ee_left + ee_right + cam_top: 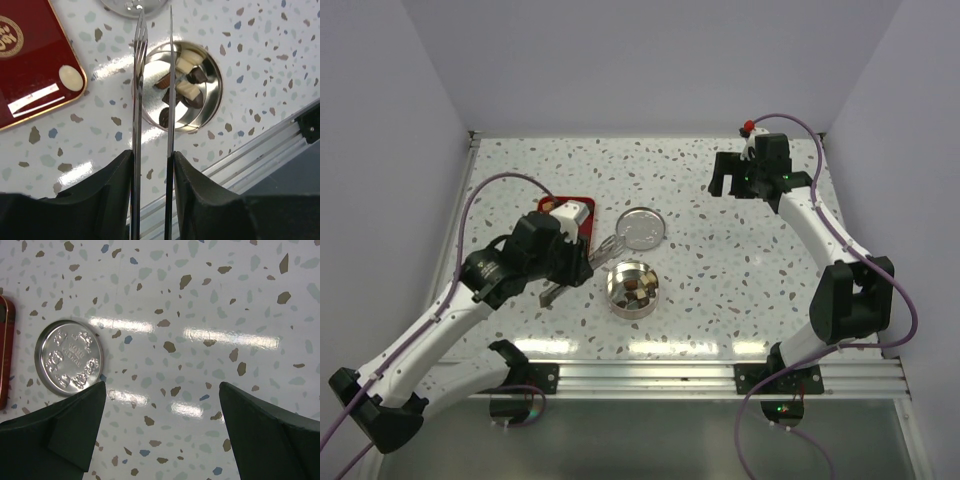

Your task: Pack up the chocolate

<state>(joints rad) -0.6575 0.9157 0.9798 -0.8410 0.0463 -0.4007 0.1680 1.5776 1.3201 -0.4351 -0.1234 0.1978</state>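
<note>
Several small dark and pale chocolate (186, 82) chunks lie in an open round tin (632, 289) (212, 100). One pale chocolate piece (70, 78) rests on a red box (30, 60) (558, 205). My left gripper (578, 264) (152, 156) is shut on metal tongs (171, 75) (604, 251). The tongs' two blades reach over the tin's left half toward the lid, and I see nothing between their tips. My right gripper (730, 181) (162, 390) hangs open and empty over bare table at the far right.
The tin's embossed silver lid (643, 227) (69, 358) (132, 5) lies flat just beyond the tin. An aluminium rail (720, 375) (260, 150) runs along the table's near edge. Grey walls close the table in on three sides.
</note>
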